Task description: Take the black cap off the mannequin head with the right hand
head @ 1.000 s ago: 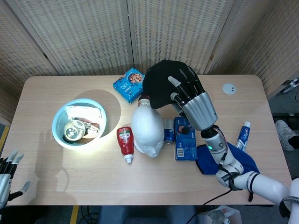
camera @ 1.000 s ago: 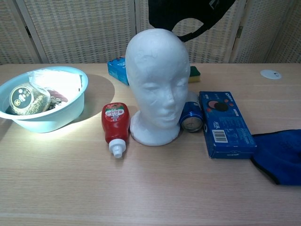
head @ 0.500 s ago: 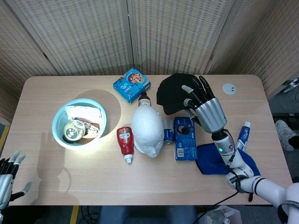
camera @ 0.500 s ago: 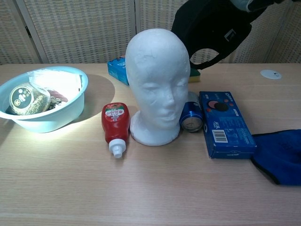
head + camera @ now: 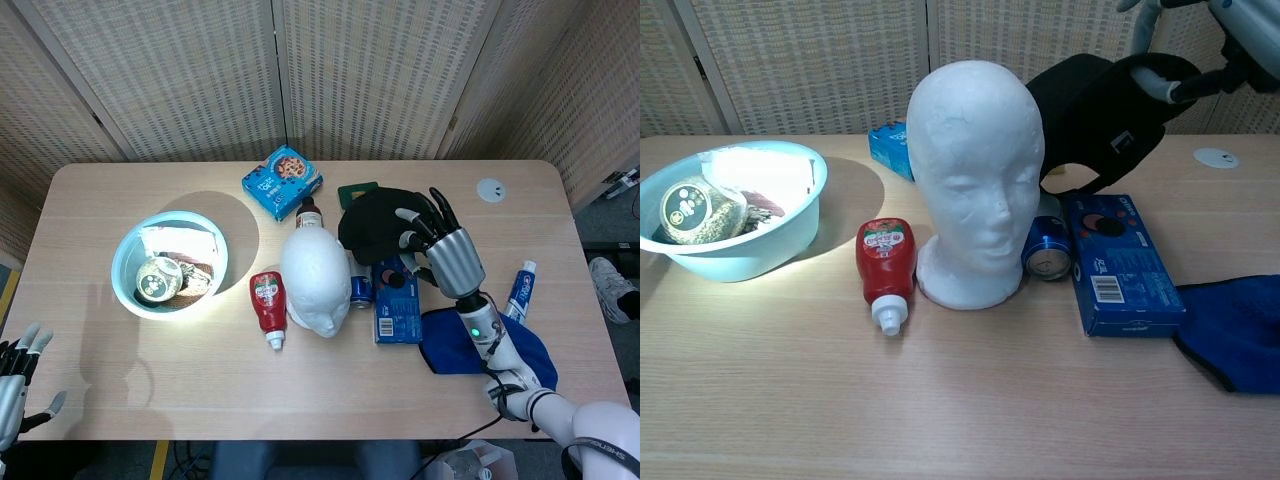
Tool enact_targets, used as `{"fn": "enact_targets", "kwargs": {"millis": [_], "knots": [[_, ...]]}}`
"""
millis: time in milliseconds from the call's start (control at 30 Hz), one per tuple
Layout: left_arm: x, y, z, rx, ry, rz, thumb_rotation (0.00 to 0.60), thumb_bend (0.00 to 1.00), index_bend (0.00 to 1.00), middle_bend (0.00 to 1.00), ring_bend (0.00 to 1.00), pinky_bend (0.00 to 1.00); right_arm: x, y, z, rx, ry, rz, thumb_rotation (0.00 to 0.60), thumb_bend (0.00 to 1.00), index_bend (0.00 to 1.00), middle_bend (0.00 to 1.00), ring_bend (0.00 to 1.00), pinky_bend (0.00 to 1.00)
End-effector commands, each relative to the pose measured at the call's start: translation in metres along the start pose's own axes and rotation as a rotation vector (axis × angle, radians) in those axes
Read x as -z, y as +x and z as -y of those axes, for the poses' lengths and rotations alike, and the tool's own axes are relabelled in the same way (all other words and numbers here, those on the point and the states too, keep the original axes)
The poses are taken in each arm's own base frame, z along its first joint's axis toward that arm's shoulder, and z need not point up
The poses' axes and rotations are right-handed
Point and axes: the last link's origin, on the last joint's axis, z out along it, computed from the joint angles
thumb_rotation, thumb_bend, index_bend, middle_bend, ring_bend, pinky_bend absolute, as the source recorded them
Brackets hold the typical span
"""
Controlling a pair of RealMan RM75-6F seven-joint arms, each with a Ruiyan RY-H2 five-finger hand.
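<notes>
The white mannequin head stands bare at the table's middle. The black cap hangs just right of and behind it, above the blue box, gripped by my right hand. In the chest view the hand's fingers curl over the cap's upper right edge. My left hand shows at the lower left corner of the head view, over the table's front left corner, fingers apart and holding nothing.
A light blue bowl with packets sits left. A red ketchup bottle and a blue can flank the mannequin. Blue cloth, a toothpaste tube, a cookie box and a green sponge lie around.
My right hand has carried the cap down and to the right, from high behind the mannequin head to just above the blue box. The left hand has barely moved.
</notes>
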Motion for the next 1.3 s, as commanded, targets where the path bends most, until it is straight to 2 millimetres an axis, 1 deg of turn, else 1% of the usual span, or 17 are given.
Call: {"fn": "enact_targets", "kwargs": {"millis": [33,267,433,500,633,700,767,800,833,867,900,933,1000,1100,1233,1300], "knots": [[0.000,0.000,0.000,0.000,0.001,0.001,0.600,0.25,0.02,0.00,0.07,0.01,0.013,-0.007,-0.001,-0.021,-0.003,0.019,0.600,0.46,0.71,0.29,0.08,0.00],[0.000,0.000,-0.001,-0.001,-0.003,0.000,0.600,0.25,0.02,0.00,0.07,0.01,0.031,-0.010,-0.009,-0.034,-0.006,0.037,0.600,0.46,0.71,0.29,0.08,0.00],[0.000,0.000,-0.002,-0.001,-0.007,0.001,0.600,0.25,0.02,0.00,0.07,0.01,0.046,-0.011,-0.010,-0.030,0.015,0.075,0.600,0.46,0.71,0.29,0.08,0.00],[0.000,-0.001,-0.002,0.000,-0.009,0.003,0.600,0.25,0.02,0.00,0.07,0.01,0.052,-0.011,-0.009,-0.028,0.023,0.090,0.600,0.44,0.71,0.29,0.08,0.00],[0.001,-0.001,-0.003,0.000,-0.010,0.001,0.600,0.25,0.02,0.00,0.07,0.01,0.063,-0.009,-0.009,-0.014,0.043,0.107,0.600,0.33,0.70,0.29,0.08,0.00],[0.001,-0.001,-0.002,0.000,-0.006,0.002,0.600,0.25,0.02,0.00,0.07,0.01,0.069,-0.008,-0.011,0.001,0.040,0.118,0.600,0.25,0.71,0.27,0.07,0.00],[0.001,-0.001,-0.002,0.000,-0.005,0.004,0.600,0.25,0.02,0.00,0.07,0.01,0.075,-0.007,-0.012,0.014,0.033,0.137,0.600,0.14,0.69,0.25,0.05,0.00],[0.001,-0.002,-0.002,0.000,-0.006,0.006,0.600,0.25,0.02,0.00,0.07,0.01,0.077,-0.007,-0.013,0.020,0.028,0.145,0.600,0.08,0.67,0.23,0.03,0.00],[0.001,-0.002,-0.002,-0.001,-0.007,0.007,0.600,0.25,0.02,0.00,0.07,0.01,0.080,-0.007,-0.013,0.025,0.023,0.157,0.600,0.05,0.64,0.21,0.02,0.00],[0.001,-0.002,-0.003,-0.001,-0.009,0.008,0.600,0.25,0.02,0.00,0.07,0.01,0.083,-0.007,-0.014,0.028,0.011,0.176,0.600,0.01,0.60,0.18,0.01,0.00],[0.001,-0.003,-0.003,-0.001,-0.010,0.009,0.600,0.25,0.02,0.00,0.07,0.01,0.086,-0.008,-0.014,0.028,-0.001,0.194,0.600,0.00,0.55,0.15,0.00,0.00],[0.001,-0.003,-0.004,-0.001,-0.011,0.009,0.600,0.25,0.02,0.00,0.07,0.01,0.089,-0.008,-0.014,0.030,-0.014,0.210,0.600,0.00,0.50,0.12,0.00,0.00],[0.000,-0.003,-0.004,0.000,-0.012,0.008,0.600,0.25,0.02,0.00,0.07,0.01,0.092,-0.006,-0.013,0.044,-0.032,0.236,0.600,0.00,0.35,0.04,0.00,0.00],[0.000,-0.003,-0.005,-0.002,-0.015,0.009,0.600,0.25,0.02,0.00,0.07,0.01,0.096,-0.002,-0.009,0.060,-0.043,0.272,0.600,0.00,0.17,0.00,0.00,0.00],[-0.001,-0.003,-0.005,-0.003,-0.017,0.010,0.600,0.25,0.02,0.00,0.07,0.01,0.098,0.002,-0.001,0.086,-0.041,0.322,0.600,0.00,0.02,0.00,0.00,0.00],[-0.001,-0.003,-0.005,-0.002,-0.017,0.010,0.600,0.25,0.02,0.00,0.07,0.01,0.097,0.004,0.004,0.090,-0.033,0.340,0.600,0.00,0.00,0.00,0.00,0.00]]}}
